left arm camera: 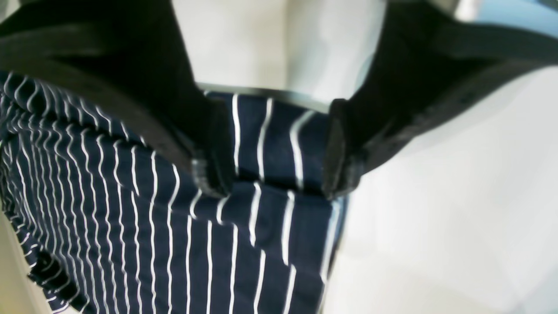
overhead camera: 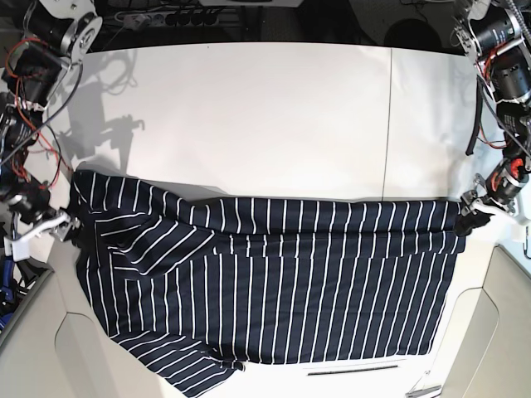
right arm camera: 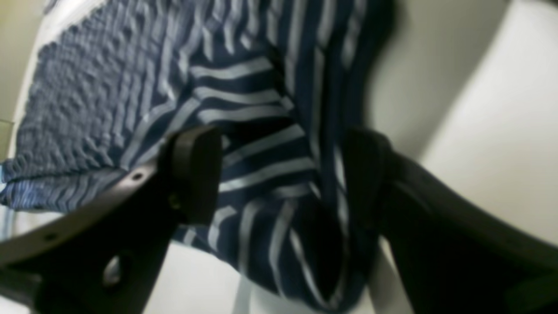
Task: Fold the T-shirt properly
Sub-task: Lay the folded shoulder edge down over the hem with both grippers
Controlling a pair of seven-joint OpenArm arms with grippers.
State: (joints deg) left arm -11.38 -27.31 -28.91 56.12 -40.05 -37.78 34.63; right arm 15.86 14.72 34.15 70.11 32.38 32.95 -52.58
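Note:
The dark navy T-shirt (overhead camera: 274, 282) with thin white stripes is stretched wide across the front of the white table (overhead camera: 265, 108), its upper edge lying loose between my two grippers. My left gripper (overhead camera: 466, 220) is open above its edge at the right of the base view. In the left wrist view the fingers (left arm camera: 211, 170) stand on either side of a fold of the striped cloth (left arm camera: 130, 226). My right gripper (overhead camera: 70, 225) is open above the shirt's left end near a sleeve. The right wrist view shows bunched cloth (right arm camera: 253, 100) beneath its fingers (right arm camera: 196, 170).
A thin seam (overhead camera: 388, 124) runs front to back across the table's right part. A power strip (overhead camera: 166, 15) and cables lie behind the far edge. The arms' bases stand at the back corners. The shirt's lower hem (overhead camera: 207, 369) reaches the table's front edge.

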